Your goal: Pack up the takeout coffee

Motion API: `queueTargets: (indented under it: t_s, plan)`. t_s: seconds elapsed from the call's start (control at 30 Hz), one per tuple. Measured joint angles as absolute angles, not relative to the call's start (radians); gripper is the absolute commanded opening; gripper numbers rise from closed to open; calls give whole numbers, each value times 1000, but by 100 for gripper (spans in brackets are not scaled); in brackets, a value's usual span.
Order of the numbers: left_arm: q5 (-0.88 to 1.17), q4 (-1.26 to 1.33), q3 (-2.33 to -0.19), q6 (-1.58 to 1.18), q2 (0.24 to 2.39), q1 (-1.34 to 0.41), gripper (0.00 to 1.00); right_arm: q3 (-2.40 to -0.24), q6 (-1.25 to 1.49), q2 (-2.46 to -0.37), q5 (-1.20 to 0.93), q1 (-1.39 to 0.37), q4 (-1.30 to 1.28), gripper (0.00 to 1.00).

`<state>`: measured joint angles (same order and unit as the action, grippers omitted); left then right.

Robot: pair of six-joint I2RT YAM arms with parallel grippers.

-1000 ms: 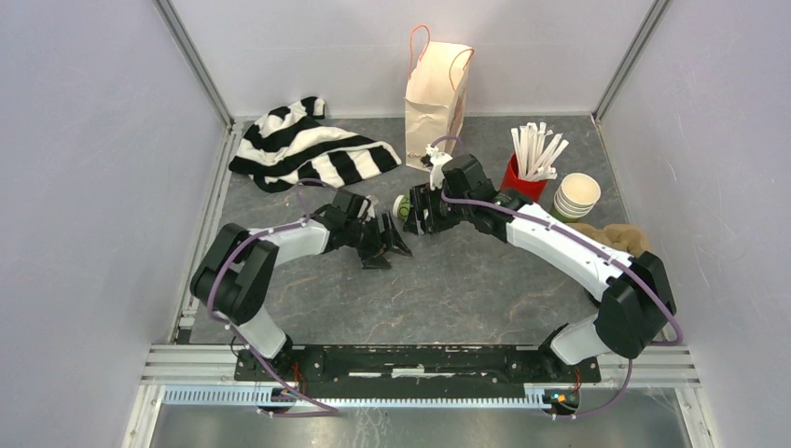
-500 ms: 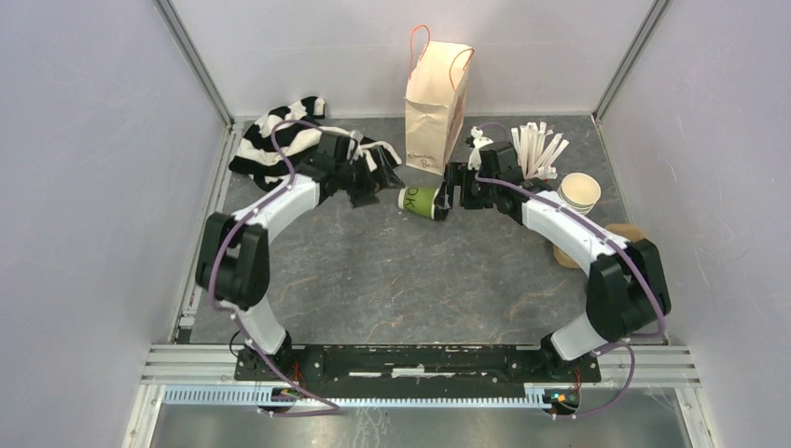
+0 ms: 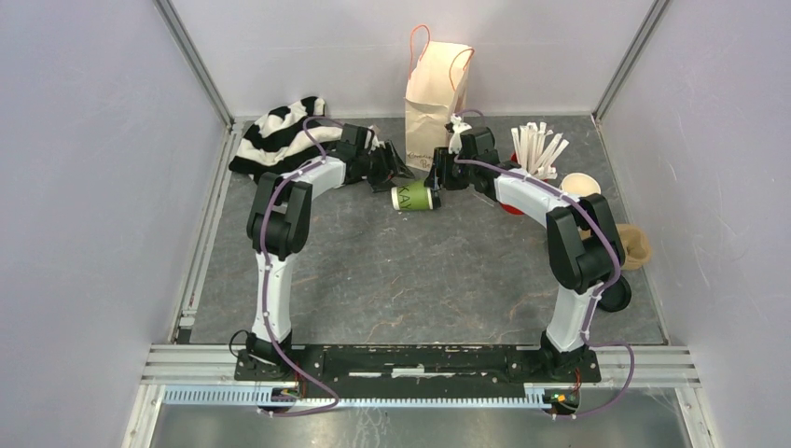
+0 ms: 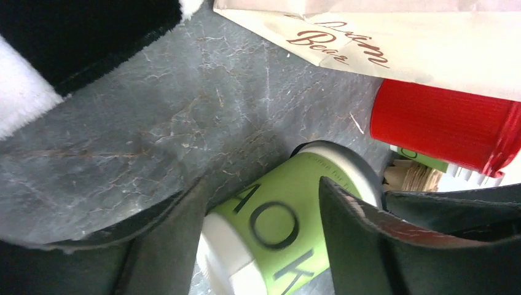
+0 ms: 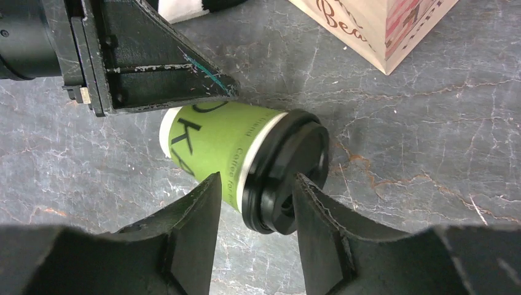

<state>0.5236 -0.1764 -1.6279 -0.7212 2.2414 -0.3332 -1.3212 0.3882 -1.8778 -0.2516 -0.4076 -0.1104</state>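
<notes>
Takeout coffee cup [image 3: 415,197], now lying sideways farther back by the paper bag [image 3: 435,103], between left gripper [image 3: 401,175] and right gripper [image 3: 435,181]; jaws parted, but I cannot tell any grip.

top: table [image 3: 420,280] viewed from above, behind bases | wrists: held low, close, faced toward each other | shared: green cup [image 3: 414,197]

1. Both arms reach far forward, the wrists turned toward each other.
2. The left gripper [image 3: 395,171] has its fingers spread apart (the wrist view shows it clearly).
3. The right gripper [image 3: 439,177] faces it, fingers also apart.
</notes>
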Motion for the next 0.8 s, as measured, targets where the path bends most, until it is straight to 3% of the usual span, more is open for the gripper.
queueTargets:
  t_s: [0.2, 0.37, 0.67, 0.8]
  plan:
    - [578, -138, -1595, -772, 2234, -337, 66, -1316, 390, -1877, -262, -408, -109, 51]
    - [594, -128, -1430, -812, 2157, -355, 68, -1236, 400, -1820, -279, -410, -120, 59]
    - [615, -163, -1220, -817, 1914, -408, 91, -1141, 384, -1672, -337, -410, -270, 82]
    - [632, -209, -1203, -806, 1843, -420, 93, -1124, 379, -1616, -340, -410, -362, 86]
